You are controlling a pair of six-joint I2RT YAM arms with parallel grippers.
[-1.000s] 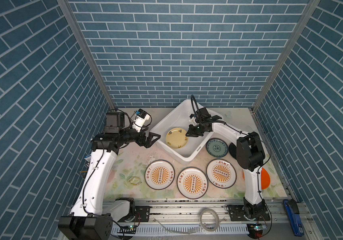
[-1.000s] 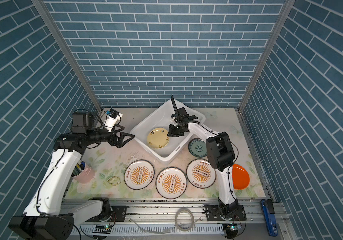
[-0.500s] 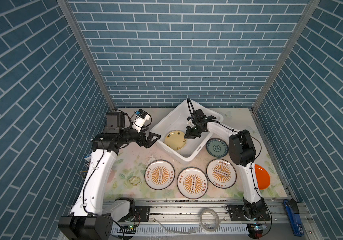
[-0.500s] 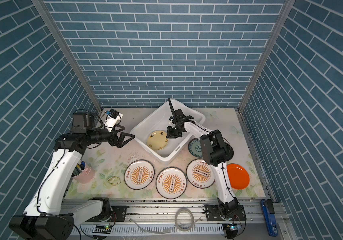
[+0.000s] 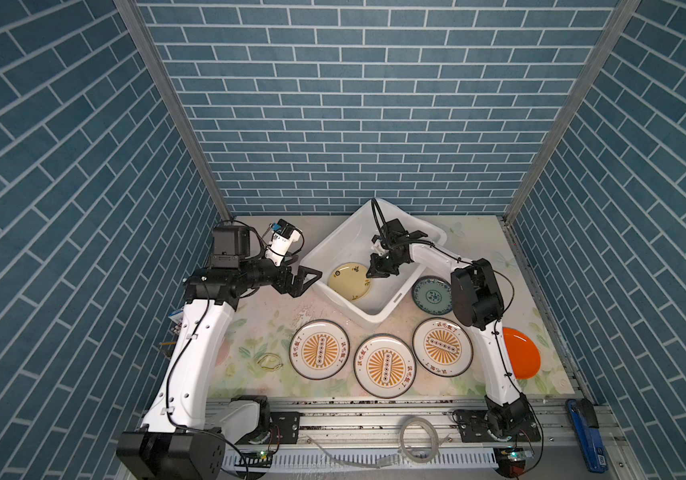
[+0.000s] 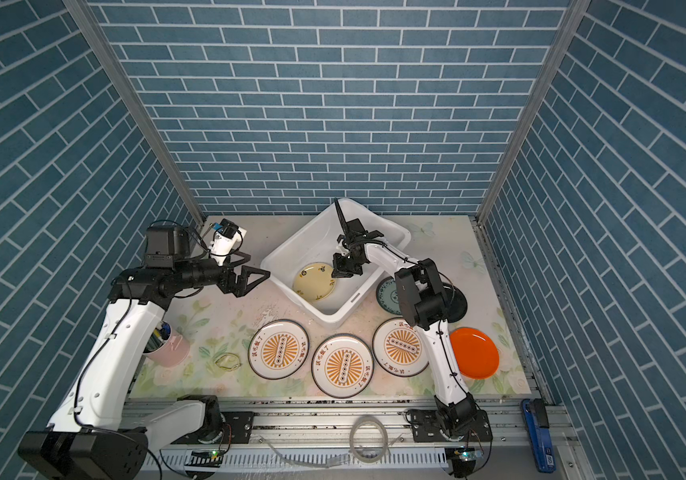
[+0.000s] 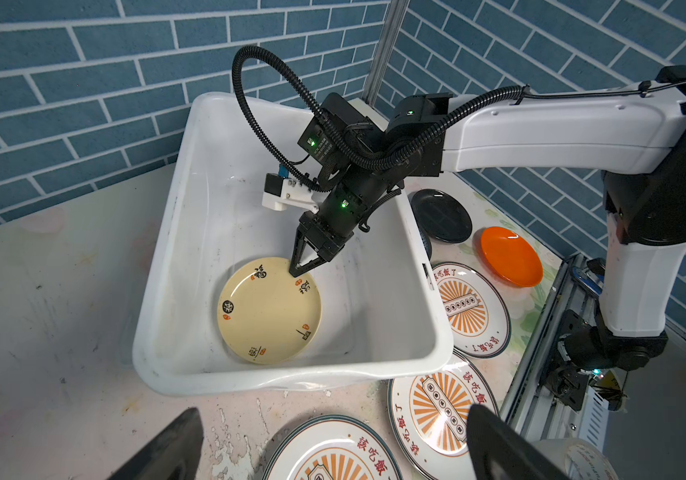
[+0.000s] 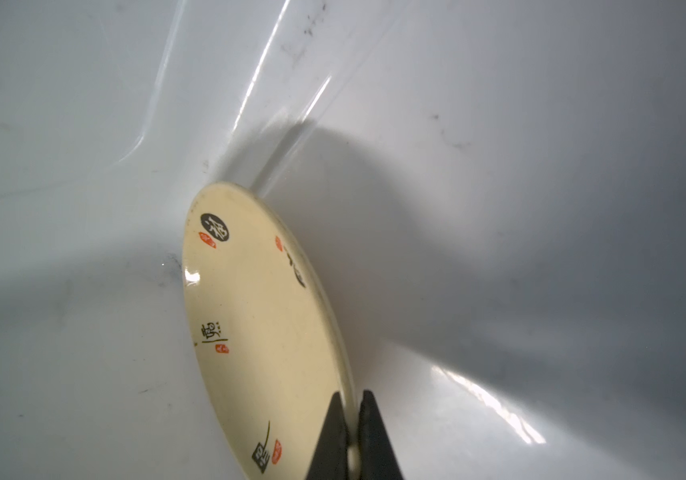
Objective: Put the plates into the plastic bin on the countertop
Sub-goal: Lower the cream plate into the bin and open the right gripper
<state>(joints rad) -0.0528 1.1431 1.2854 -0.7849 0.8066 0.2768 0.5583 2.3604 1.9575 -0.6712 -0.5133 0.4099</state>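
The pale yellow plate, marked with black brush characters and small red seals too small to be read, is seen low inside the plastic bin, its rim at three o'clock pinched by the right gripper, whose fingers are closed on it. On the sunburst plates, red characters reading 該吃飯了 are printed. The left gripper is held spread wide and empty at the bin's nine o'clock.

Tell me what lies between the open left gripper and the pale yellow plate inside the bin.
In both top views, only the white plastic bin's near wall separates the left gripper from the pale yellow plate, whose rim the right gripper pinches.
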